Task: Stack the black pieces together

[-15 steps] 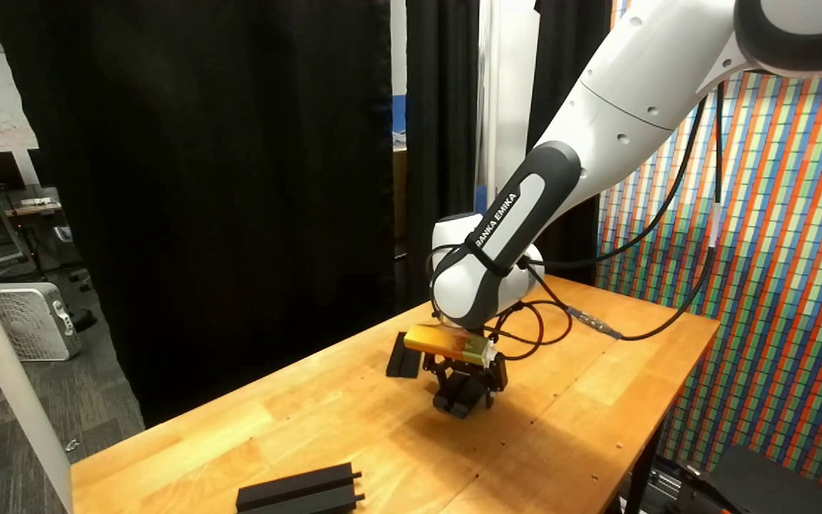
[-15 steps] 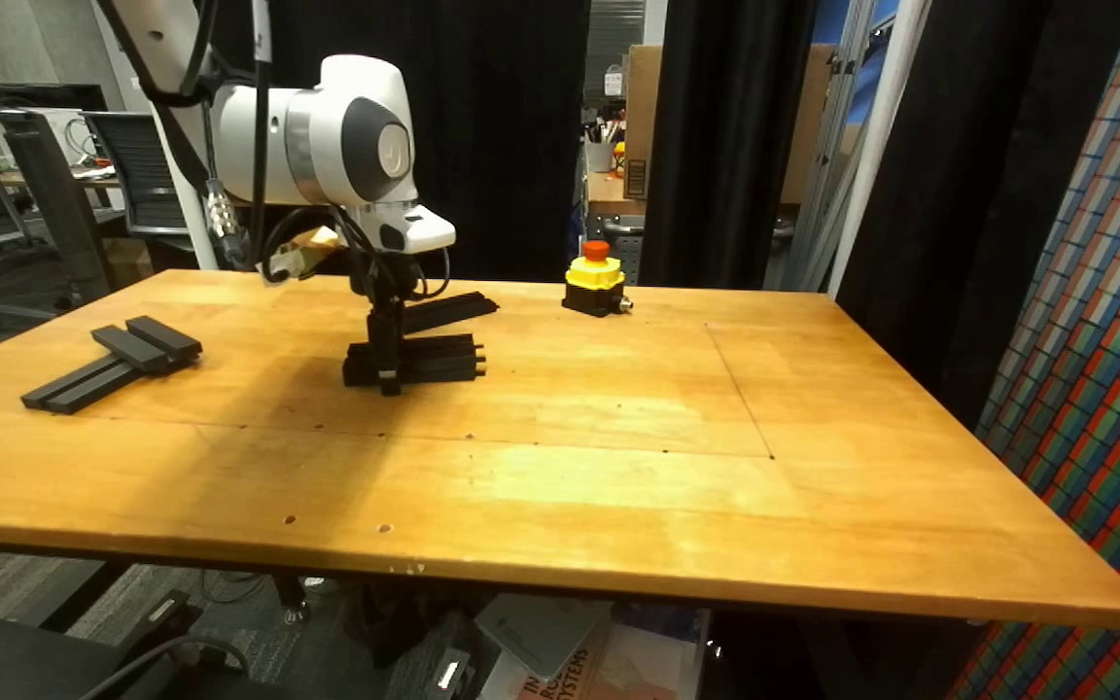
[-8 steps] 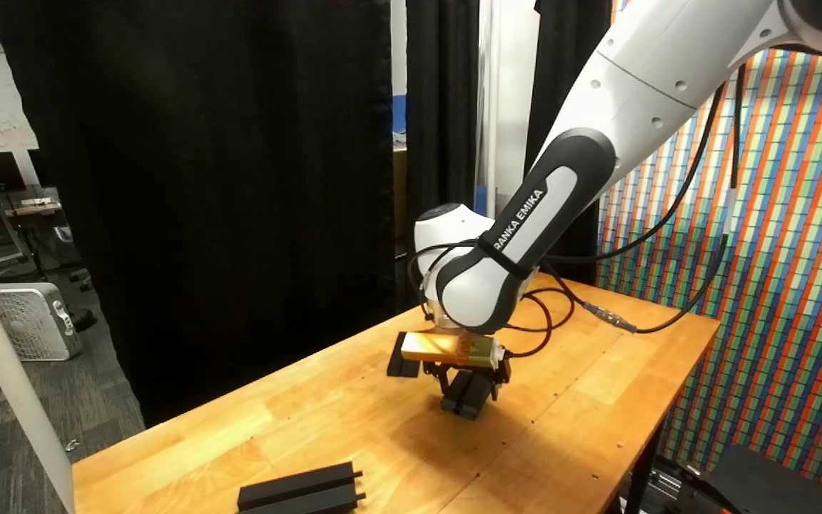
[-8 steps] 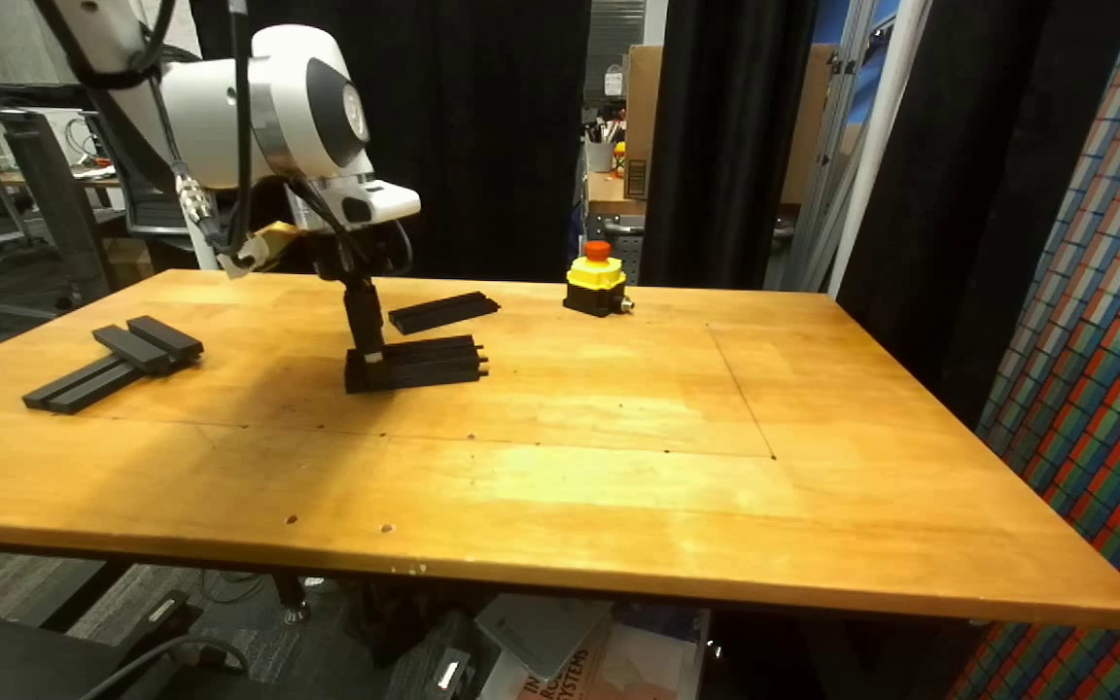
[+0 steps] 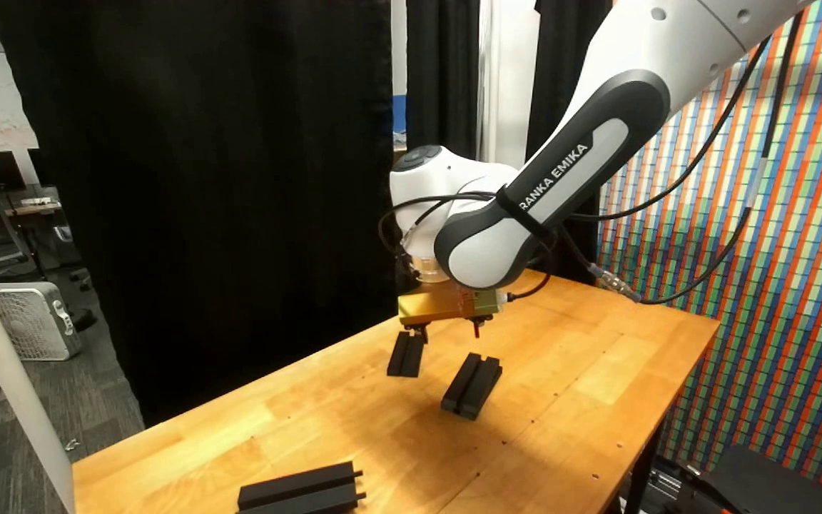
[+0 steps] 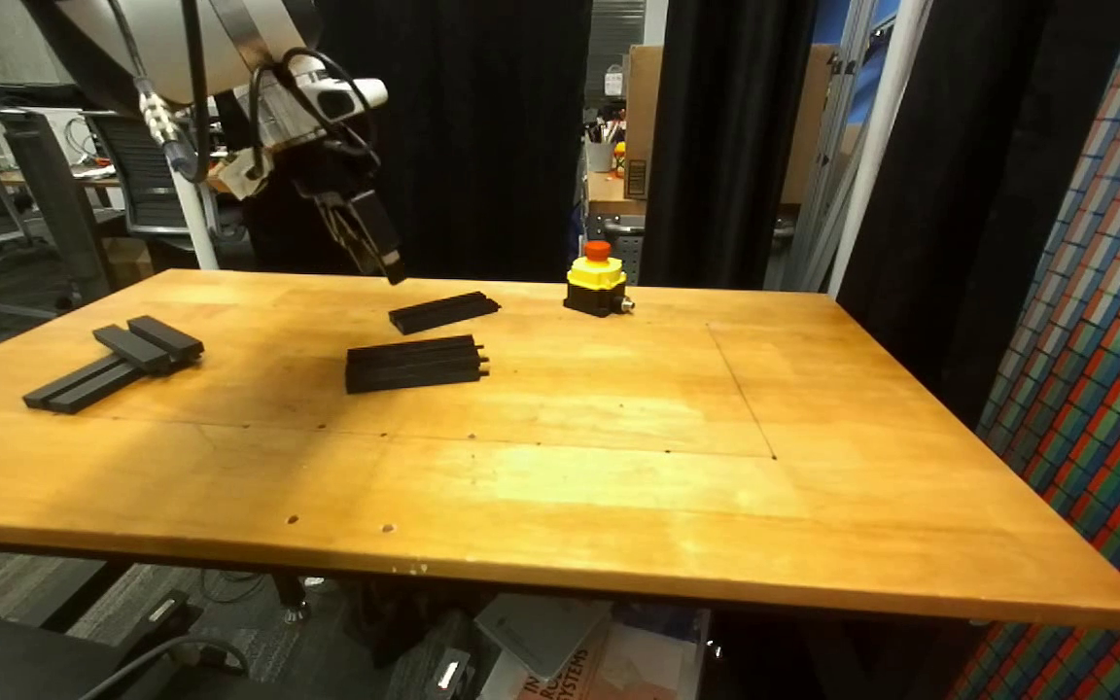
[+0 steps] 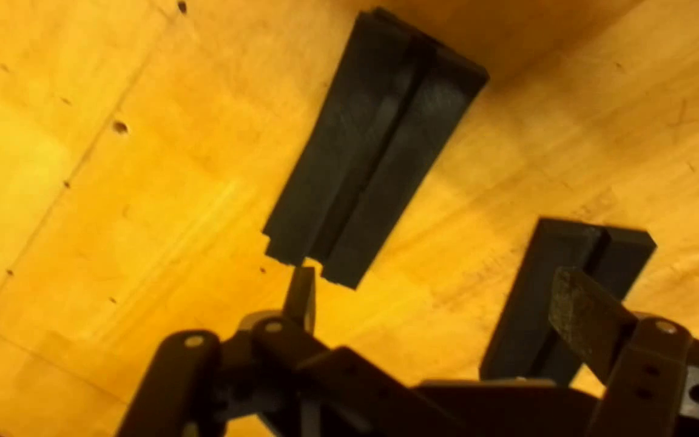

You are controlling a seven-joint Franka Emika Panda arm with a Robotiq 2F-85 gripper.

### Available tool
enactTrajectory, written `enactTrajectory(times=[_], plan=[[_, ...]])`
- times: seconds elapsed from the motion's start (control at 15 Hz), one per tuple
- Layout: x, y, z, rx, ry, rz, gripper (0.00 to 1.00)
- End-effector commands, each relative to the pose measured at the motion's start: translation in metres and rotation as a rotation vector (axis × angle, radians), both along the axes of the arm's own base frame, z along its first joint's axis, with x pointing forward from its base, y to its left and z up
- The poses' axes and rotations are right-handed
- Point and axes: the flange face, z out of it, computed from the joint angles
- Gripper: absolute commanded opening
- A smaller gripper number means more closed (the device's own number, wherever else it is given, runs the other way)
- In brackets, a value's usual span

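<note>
Fingers [image 7: 589, 325]: released and spread wide, hanging well above the bench [image 6: 618, 525]; they slant in an exterior view and come in from the bottom of the wrist view.
Black stack [image 7: 374, 145]: black pieces packed close into a thick block, a groove along its top. It lies on the bench, lower than the fingers; in the wrist view it sits ahead of them, its notched end showing just past the tip of the finger at the left of that view.
Black pair [image 7: 528, 297]: two flat bars side by side on the bench, also lower than the fingers; in the wrist view the finger at the right covers part of it. Bare wood shows between pair and stack.
Black heap [image 6: 122, 360]: pieces lying partly across one another on the bench, well apart from the fingers, to their lower left in an exterior view.
Yellow-and-red button [image 6: 597, 277]: on the bench, well apart from the fingers, to their right in an exterior view.
White arm [image 5: 639, 57]: above the fingers in both exterior views.
Amber casing [image 5: 429, 307]: just above the fingers in an exterior view.
Dark curtain [image 5: 197, 200]: behind the fingers in both exterior views.
Patterned wall [image 5: 739, 214]: off to the right of the fingers in both exterior views.
</note>
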Motion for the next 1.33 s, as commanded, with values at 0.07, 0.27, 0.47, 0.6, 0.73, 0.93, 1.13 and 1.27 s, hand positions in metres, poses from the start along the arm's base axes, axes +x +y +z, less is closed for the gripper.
enactTrajectory(times=[0.07, 0.27, 0.47, 0.6, 0.73, 0.93, 1.13, 1.27], plan=[[0.054, -0.019, 0.01, 0.055, -0.105, 0.179, 1.0], [0.089, -0.037, -0.008, 0.121, -0.121, 0.224, 1.0], [0.115, -0.047, -0.034, 0.199, -0.056, 0.19, 1.0], [0.128, -0.049, -0.047, 0.225, -0.019, 0.17, 1.0], [0.14, -0.046, -0.057, 0.242, 0.02, 0.148, 1.0], [0.151, -0.042, -0.061, 0.23, 0.079, 0.076, 1.0], [0.156, -0.039, -0.061, 0.218, 0.105, 0.032, 1.0], [0.159, -0.036, -0.06, 0.225, 0.113, 0.016, 1.0]])
